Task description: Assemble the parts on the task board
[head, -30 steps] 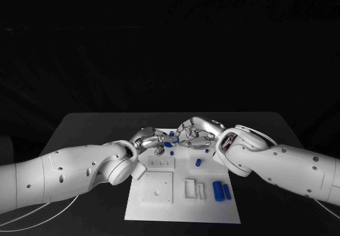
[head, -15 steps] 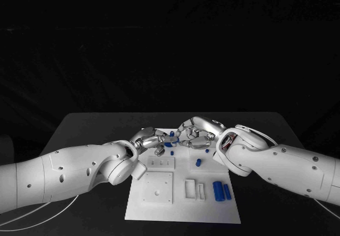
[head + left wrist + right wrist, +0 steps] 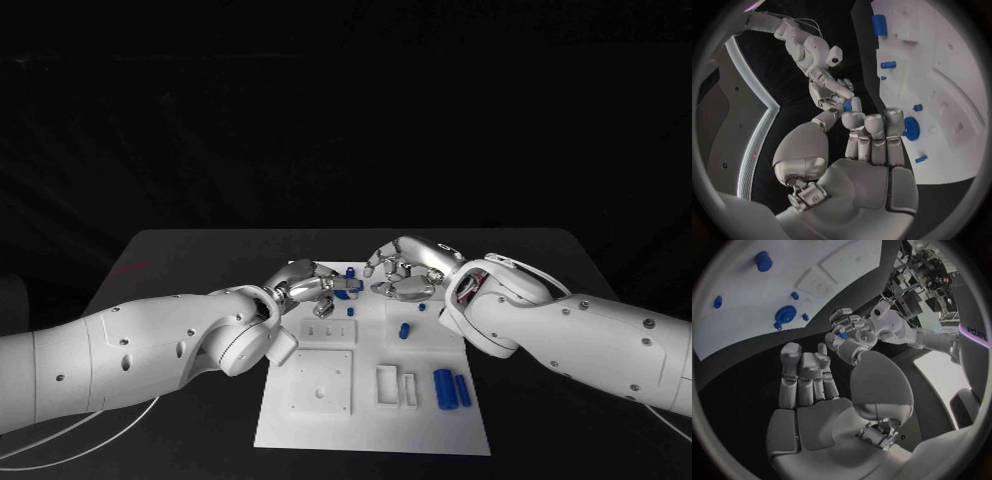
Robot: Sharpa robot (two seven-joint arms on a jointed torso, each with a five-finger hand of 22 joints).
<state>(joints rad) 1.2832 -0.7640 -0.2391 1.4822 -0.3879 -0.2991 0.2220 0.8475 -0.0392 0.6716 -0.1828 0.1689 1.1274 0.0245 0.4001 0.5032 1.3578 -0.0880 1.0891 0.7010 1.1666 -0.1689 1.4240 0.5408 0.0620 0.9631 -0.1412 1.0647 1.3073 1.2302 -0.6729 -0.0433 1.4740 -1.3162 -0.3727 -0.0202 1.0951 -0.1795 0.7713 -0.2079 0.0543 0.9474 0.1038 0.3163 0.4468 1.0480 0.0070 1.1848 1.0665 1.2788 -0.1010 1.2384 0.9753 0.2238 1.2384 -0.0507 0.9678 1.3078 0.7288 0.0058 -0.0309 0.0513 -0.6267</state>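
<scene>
Hands meet over the far end of the task board (image 3: 289, 425), the white plate lying in the middle of the dark surface (image 3: 173, 255). The left hand (image 3: 306, 281) reaches in from its side with fingers curled, and a small blue part (image 3: 343, 294) sits at its fingertips; the right wrist view shows that blue piece (image 3: 842, 335) pinched in the left hand's fingers (image 3: 844, 320). The right hand (image 3: 404, 270) hovers just beside it, fingers bent inward; its own wrist view shows the fingers (image 3: 804, 375) apart with nothing between them.

Other blue parts rest on the board: two long pieces (image 3: 449, 388) side by side near the right edge toward the robot, a short peg (image 3: 404, 329) standing further up, and another small one (image 3: 351, 271) at the far edge between the hands. The left wrist view shows a round blue part (image 3: 911, 128) seated in the board just past the left hand's fingertips, with small pegs (image 3: 917, 107) nearby.
</scene>
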